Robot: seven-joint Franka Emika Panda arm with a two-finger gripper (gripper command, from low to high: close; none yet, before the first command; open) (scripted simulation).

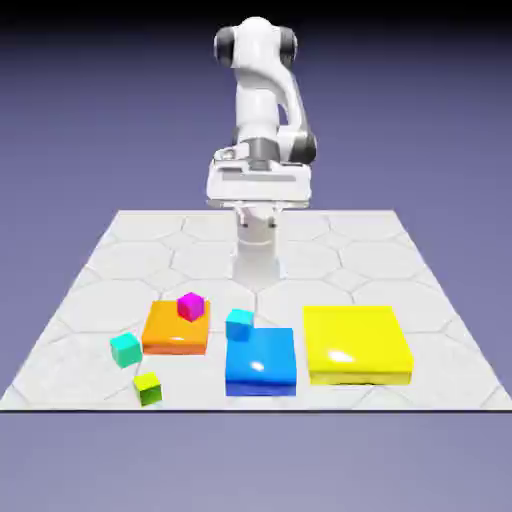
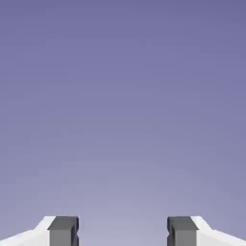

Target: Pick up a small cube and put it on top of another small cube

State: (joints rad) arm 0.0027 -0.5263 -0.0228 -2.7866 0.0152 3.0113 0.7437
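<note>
hovering high above the table (image 1: pixel 120 250), the gripper (image 2: pixel 122 233) gapes wide and empty; the magenta cube (image 1: pixel 191 306) sits on the orange slab (image 1: pixel 172 334).

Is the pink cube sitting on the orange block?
Touching. The exterior view shows the pink cube resting on the orange block, at its back right corner, with no gap.

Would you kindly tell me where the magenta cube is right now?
In the exterior view, the magenta cube sits on the orange slab, at its far right corner, left of the blue slab and the cyan cube.
</note>
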